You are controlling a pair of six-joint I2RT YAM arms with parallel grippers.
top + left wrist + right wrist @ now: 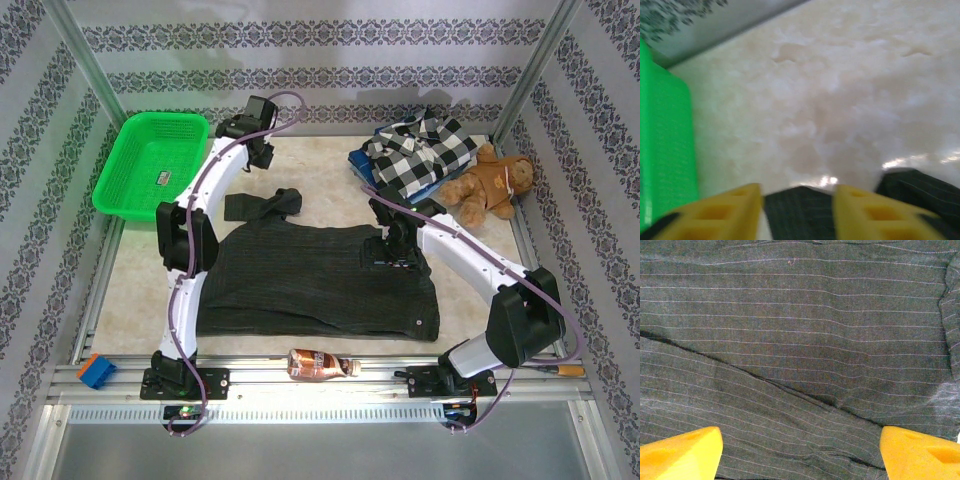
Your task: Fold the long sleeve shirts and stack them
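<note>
Right fingers [682,455] spread wide over the flat charcoal shirt [800,330]

Both arms are the same build: white tube links, black joint housings, black base blocks at the near edge of the bench [300,165]. That holds for the left arm [190,290] and the right arm [470,262]. A lilac-grey cable [285,100] runs from each base and loops free along the links. Wrist modules are black. Left hand [797,197] and right hand [800,447] have yellow fingers [715,212] with moulded rectangular pockets.
</note>
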